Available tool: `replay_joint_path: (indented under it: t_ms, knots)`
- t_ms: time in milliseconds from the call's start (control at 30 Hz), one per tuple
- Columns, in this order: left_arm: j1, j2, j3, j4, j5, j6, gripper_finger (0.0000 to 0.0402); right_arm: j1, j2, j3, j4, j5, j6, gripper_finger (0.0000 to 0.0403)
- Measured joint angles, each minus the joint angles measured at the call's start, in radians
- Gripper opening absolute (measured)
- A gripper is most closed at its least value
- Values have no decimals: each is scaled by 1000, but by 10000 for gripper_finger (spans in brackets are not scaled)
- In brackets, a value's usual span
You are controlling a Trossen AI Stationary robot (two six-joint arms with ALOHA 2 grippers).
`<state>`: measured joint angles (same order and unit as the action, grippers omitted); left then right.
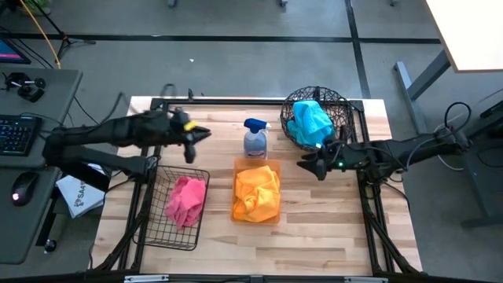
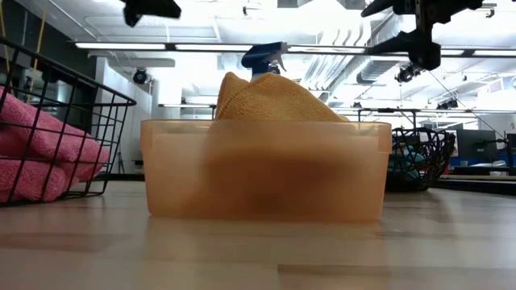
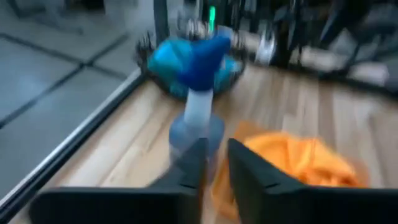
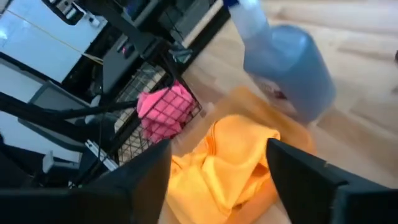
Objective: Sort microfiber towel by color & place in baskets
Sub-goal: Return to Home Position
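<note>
Both grippers hover empty above the table. My left gripper [image 1: 198, 138] [image 3: 216, 167] is over the table's far left part, fingers narrowly open and pointing toward the blue-capped spray bottle [image 1: 255, 140]. My right gripper [image 1: 306, 166] [image 4: 217, 165] is wide open just right of the translucent orange bin [image 1: 257, 217]. An orange towel [image 1: 257, 191] lies bunched in that bin. A pink towel [image 1: 186, 200] lies in the rectangular black wire-grid basket [image 1: 161, 228]. A blue towel [image 1: 312, 120] fills the round dark wire basket [image 1: 339, 106].
The spray bottle [image 3: 196, 102] stands upright between the orange bin and the table's far edge, close to the round basket. Bare wood shows along the near edge [image 1: 259, 255] and in the near right corner. A desk with a keyboard and mouse stands left of the table.
</note>
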<state>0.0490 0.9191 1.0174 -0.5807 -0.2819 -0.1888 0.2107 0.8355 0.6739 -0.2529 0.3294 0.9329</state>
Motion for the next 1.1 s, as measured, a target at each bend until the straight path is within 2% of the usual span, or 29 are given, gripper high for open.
replay_joint_path:
  t_ms: [33,100,233,333,367,533,767,1000,1100]
  knots:
    - [1,-47,-44,53,-1,-10,29,-8,-7,0,3,0,-19,252]
    - [2,-138,-141,178,0,-39,10,-23,-20,0,20,0,-54,217]
    - [2,-283,-355,458,0,-72,10,-45,-47,0,39,-13,-104,119]
    - [2,-345,-497,634,1,-129,2,-50,-69,0,41,-33,-106,31]
    - [1,-360,-538,682,2,-146,3,-50,-77,0,41,-43,-113,16]
    - [-9,-413,-698,876,10,-229,1,-39,-109,0,39,-64,-123,15]
    - [-74,-466,-830,983,-2,-332,0,-9,-166,0,-17,-72,-130,3]
    - [-152,-501,-905,1000,-145,-319,0,33,-234,0,-101,-76,-122,1]
    - [-163,-528,-953,997,-169,-344,0,53,-262,0,-135,-76,-110,1]
